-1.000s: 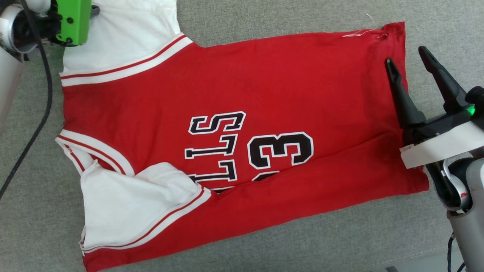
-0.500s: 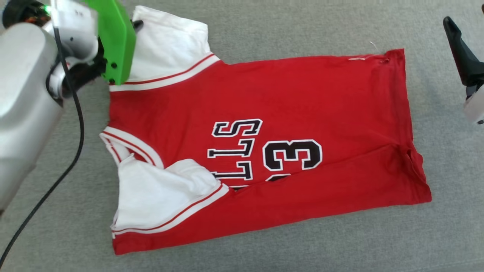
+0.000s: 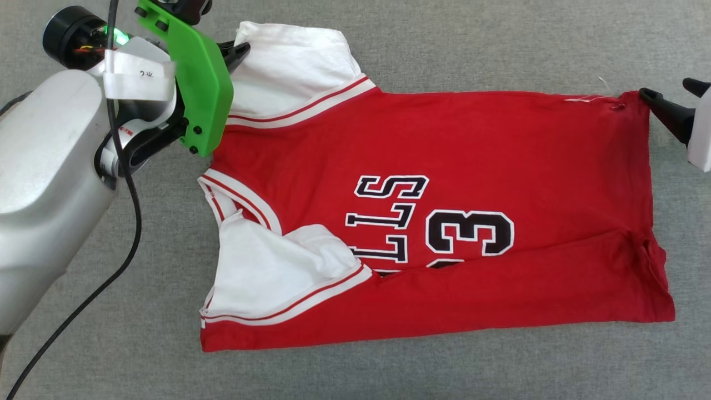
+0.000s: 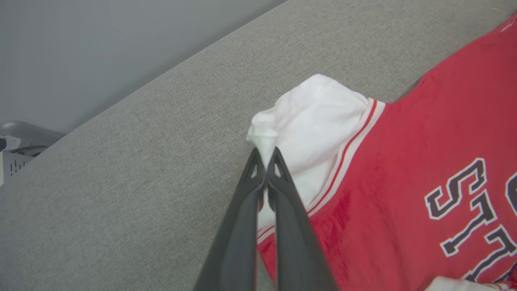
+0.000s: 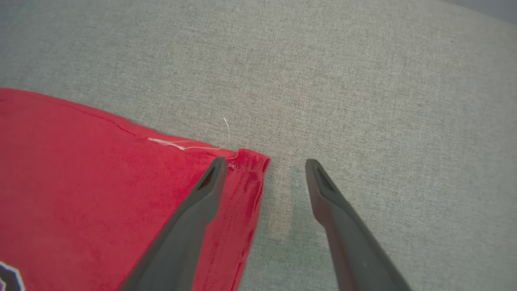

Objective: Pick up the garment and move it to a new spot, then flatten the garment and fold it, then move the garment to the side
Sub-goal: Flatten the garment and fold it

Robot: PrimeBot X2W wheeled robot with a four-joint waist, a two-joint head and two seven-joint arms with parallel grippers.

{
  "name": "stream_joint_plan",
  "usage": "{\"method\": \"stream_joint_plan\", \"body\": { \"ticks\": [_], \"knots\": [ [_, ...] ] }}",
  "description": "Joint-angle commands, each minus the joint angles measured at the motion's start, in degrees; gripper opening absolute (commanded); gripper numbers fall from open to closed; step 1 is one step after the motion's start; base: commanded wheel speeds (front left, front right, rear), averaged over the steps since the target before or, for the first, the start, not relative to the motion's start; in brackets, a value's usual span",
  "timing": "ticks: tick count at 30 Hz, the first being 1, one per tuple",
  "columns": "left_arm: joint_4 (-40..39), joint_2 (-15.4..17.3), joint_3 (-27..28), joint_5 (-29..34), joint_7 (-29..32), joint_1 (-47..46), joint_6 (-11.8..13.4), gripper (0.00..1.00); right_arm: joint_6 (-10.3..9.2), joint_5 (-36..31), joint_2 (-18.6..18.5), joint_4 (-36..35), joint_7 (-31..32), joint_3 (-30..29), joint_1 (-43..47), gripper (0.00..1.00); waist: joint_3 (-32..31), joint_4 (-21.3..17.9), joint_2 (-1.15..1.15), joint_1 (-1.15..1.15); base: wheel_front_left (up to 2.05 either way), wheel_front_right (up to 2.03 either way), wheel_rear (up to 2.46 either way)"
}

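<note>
The left gripper [image 4: 265,157] has just clamped the upper white sleeve [image 4: 315,117] of the garment [image 3: 472,150], which lies spread on the gray surface [image 3: 444,372]. The right gripper [image 5: 266,163] (jaws wide, holding nothing) now straddles the hem corner [image 5: 252,159], ready to pinch.

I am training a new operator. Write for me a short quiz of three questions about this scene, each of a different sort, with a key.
1. True or false: the left gripper is shut on a white sleeve of the shirt.
2. The right gripper is: A) shut on the collar; B) open at a red corner of the shirt; C) holding a sleeve.
3. Fill in: the large digit fully visible on the shirt is ___.
Key: 1 true; 2 B; 3 "3".
</note>
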Motion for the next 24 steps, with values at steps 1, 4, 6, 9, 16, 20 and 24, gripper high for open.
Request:
{"method": "stream_joint_plan", "body": {
  "ticks": [1,4,6,9,16,20,24],
  "knots": [
    [-0.5,-0.1,0.1,1.3,-0.4,0.2,0.5,0.00,-0.04,0.3,0.8,1.5,-0.2,0.6,-1.6,1.00,1.7,1.1,0.00,0.00,0.00,0.00,0.00],
    [-1.3,-0.2,0.1,1.6,-0.5,-0.3,0.6,0.00,-0.04,0.5,2.2,4.9,-0.9,1.8,-2.5,1.00,2.9,1.7,0.00,0.00,0.00,0.00,0.00],
    [-1.5,-0.2,0.2,1.7,-0.6,-0.6,0.7,0.00,-0.04,-0.1,2.7,7.1,-1.3,3.9,-2.3,1.00,3.4,1.8,0.00,0.00,0.00,0.00,0.00],
    [-1.4,-0.1,0.4,1.6,-1.1,-0.7,0.7,0.00,-0.04,0.8,3.3,9.5,-0.6,8.6,-0.8,1.00,3.7,1.7,0.00,0.00,0.00,0.00,0.00],
    [0.0,0.6,0.6,1.2,-2.6,0.3,0.5,0.00,-0.04,2.8,1.8,10.9,-8.7,11.9,-2.1,0.00,2.0,0.7,0.00,0.00,0.00,0.00,0.00],
    [0.6,0.7,0.6,1.0,-4.4,1.5,0.3,0.00,-0.04,2.7,1.4,11.9,-16.2,11.7,-3.0,0.00,-1.0,0.5,0.00,0.00,0.00,0.00,0.00],
    [0.1,1.2,0.5,0.4,-6.0,4.1,0.5,0.00,-0.04,3.5,1.1,11.2,-21.3,12.4,-1.2,0.00,-4.7,0.6,0.00,0.00,0.00,0.00,0.00]
  ]
}}
